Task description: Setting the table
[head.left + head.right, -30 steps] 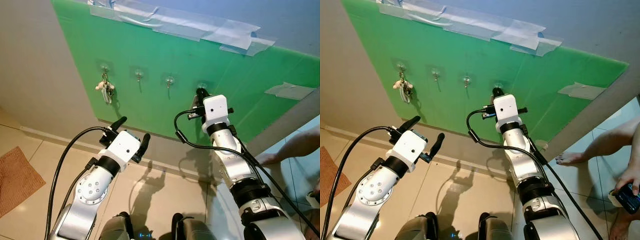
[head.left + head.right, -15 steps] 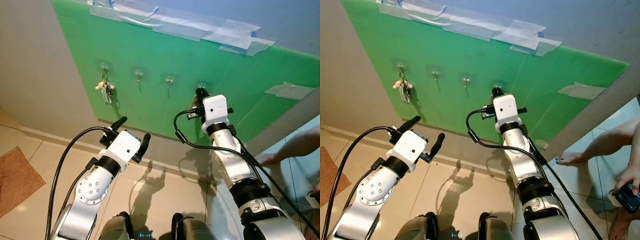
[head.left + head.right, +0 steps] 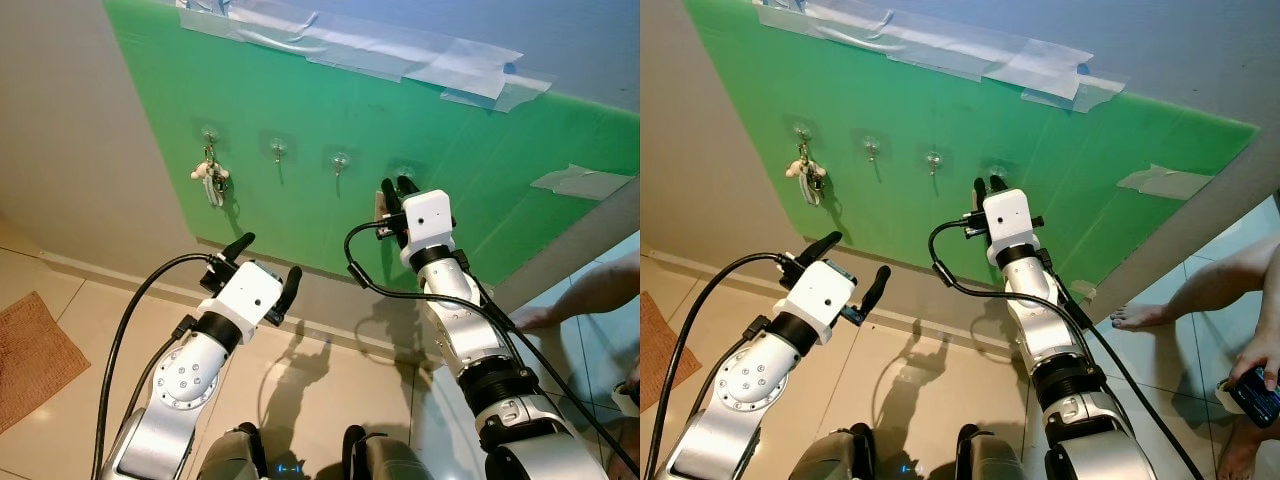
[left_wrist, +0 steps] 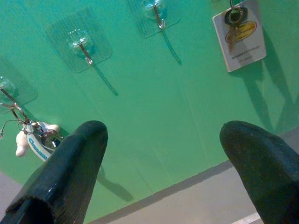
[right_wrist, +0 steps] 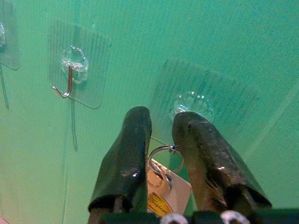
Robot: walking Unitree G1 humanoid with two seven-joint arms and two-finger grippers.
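A green board (image 3: 300,120) on the wall carries a row of clear stick-on hooks. My right gripper (image 3: 394,186) is raised to the rightmost hook (image 5: 191,103), open by a narrow gap. A key ring (image 5: 164,158) with a white and yellow tag (image 4: 240,39) hangs from that hook, between the two fingers. My left gripper (image 3: 268,258) is held lower, in front of the board's bottom edge, open and with nothing in it. A bunch of keys with a white charm (image 3: 211,177) hangs on the leftmost hook.
Two bare hooks (image 3: 278,150) (image 3: 340,160) sit between the two that bear keys. A person's foot (image 3: 1140,315) and a hand holding a phone (image 3: 1252,385) are at the right. A brown mat (image 3: 30,365) lies on the tiled floor at the left.
My right gripper's fingers were together at the rightmost hook; now they stand slightly apart, with the key ring left hanging. The left arm has not moved.
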